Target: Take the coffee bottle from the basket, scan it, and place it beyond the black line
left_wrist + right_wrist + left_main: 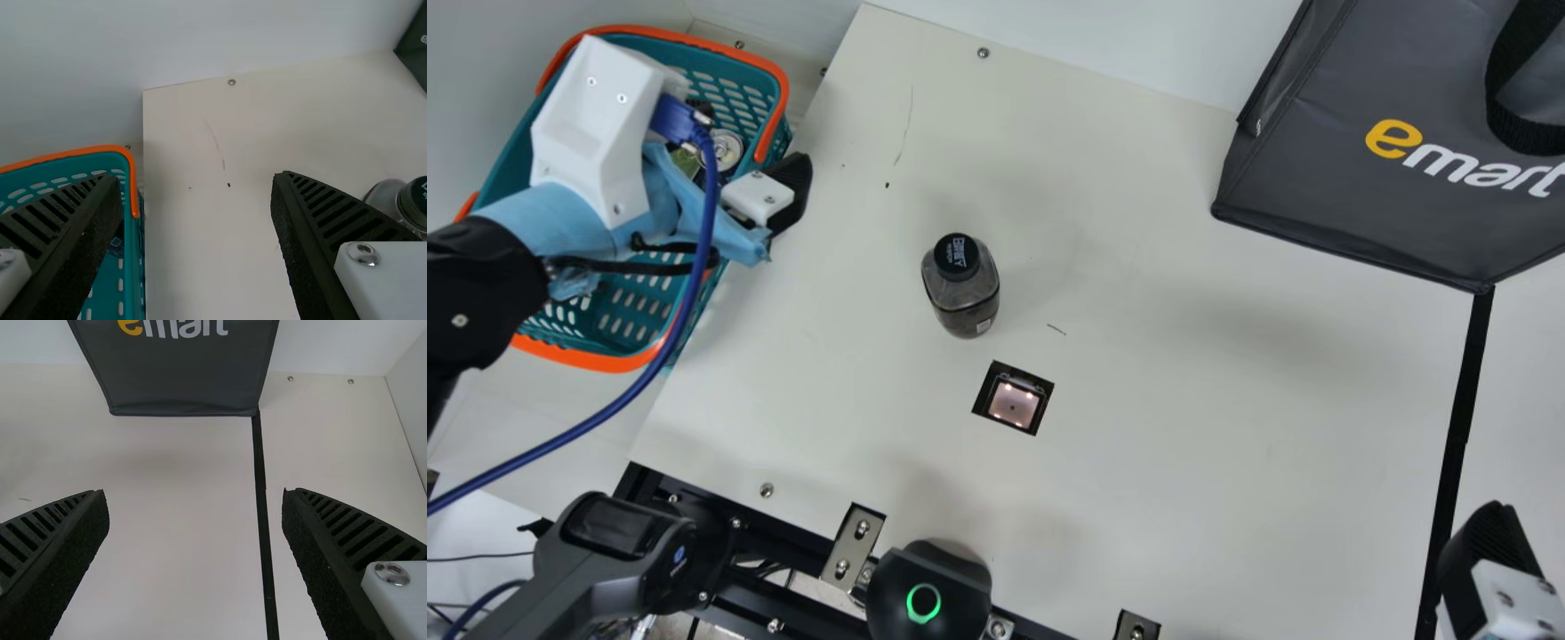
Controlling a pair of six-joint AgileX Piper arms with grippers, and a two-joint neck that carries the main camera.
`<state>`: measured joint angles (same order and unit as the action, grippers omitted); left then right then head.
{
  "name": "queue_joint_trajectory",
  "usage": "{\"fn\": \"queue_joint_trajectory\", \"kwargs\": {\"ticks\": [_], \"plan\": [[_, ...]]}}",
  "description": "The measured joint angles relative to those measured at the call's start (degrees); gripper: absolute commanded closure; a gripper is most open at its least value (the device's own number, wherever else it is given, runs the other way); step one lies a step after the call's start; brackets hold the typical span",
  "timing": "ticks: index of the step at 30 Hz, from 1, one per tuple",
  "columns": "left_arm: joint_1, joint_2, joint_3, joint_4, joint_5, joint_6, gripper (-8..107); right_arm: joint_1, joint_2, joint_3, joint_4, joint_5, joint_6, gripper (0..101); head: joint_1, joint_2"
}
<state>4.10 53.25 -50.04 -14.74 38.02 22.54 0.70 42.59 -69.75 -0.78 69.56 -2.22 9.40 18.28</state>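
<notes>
Main view: the left gripper [790,191], its fingers spread wide and grasping nothing, is above the table-side edge of the teal plastic basket with orange rim [775,76]. The transparent, black-capped coffee bottle with dark contents [966,302] stands upright on the cream table [1227,444], near this gripper. The right gripper [1489,569], unloaded, fingers wide apart, is above the black line [1458,427], well apart from the bottle.
</notes>
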Motion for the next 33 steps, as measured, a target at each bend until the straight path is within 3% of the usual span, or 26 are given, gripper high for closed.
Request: {"fn": "queue_joint_trajectory", "kwargs": {"ticks": [6, 22, 33], "plan": [[2.04, -1.48, 0.72, -1.17, 0.23, 1.6, 9, 0.0, 0.0, 0.0, 0.0, 0.0, 0.0, 10, 0.0, -0.88], [5.67, -3.06, 1.77, -4.91, 1.98, 6.57, 9, 0.0, 0.0, 0.0, 0.0, 0.0, 0.0, 10, 0.0, -19.95], [3.81, -3.68, 1.86, -4.87, 4.17, 5.79, 9, 0.0, 0.0, 0.0, 0.0, 0.0, 0.0, 10, 0.0, -19.78]]}}
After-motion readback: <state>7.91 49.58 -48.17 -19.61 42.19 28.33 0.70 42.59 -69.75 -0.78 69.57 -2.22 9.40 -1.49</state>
